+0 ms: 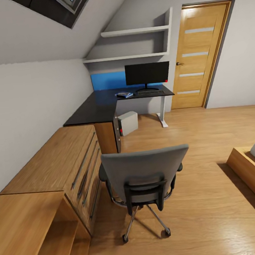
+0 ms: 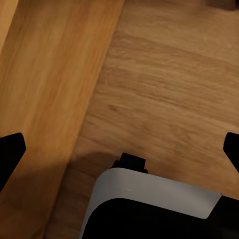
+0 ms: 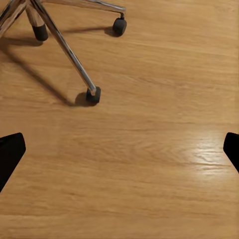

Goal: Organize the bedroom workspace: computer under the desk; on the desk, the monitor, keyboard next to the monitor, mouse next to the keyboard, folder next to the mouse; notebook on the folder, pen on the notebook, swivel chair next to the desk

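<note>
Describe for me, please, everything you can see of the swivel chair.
The swivel chair stands upright on the wooden floor, its grey back facing the camera and hiding the seat. Black armrests show at both sides, with a black bracket behind the back. Beneath is a chrome star base on black casters; the right wrist view shows its shiny legs and casters resting on the floor. It stands beside the low wooden cabinet, some way short of the desk.

Bench (image 1: pixel 98 107): black top, glossy. Swivel chair (image 1: pixel 146 172): grey matt cloth back; chrome legs (image 3: pixel 69 52), polished. Floor (image 1: pixel 192 144): wood, sheen noted. Cabinets (image 1: pixel 49 163): light wood, matt.
</note>
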